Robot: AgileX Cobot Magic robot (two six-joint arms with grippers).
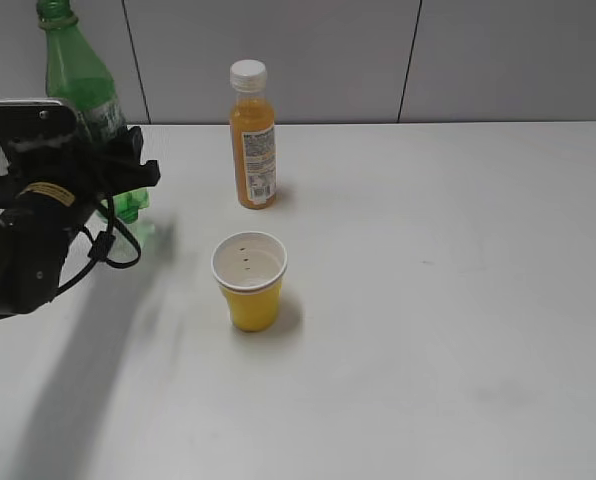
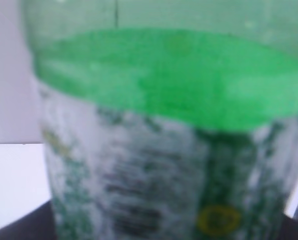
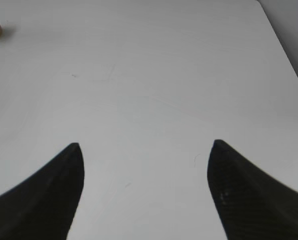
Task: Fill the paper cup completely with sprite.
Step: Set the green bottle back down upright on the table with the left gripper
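Exterior view: the tall translucent green plastic sprite bottle [image 1: 83,90] is held tilted at upper left. The black left claw [image 1: 128,170] sits against its lower body; it grips the bottle. The small yellow paper cup [image 1: 249,281] stands mid-frame, lower right of the claw, on the white tabletop [image 1: 458,300], though whether there is liquid inside it cannot be told.

Left wrist view: the bottle's blurred grey-white label fills most of the frame's lower half, axis vertical.

Right wrist view: the right claw [image 3: 145,150] is spread wide over bare tabletop, holding nothing.
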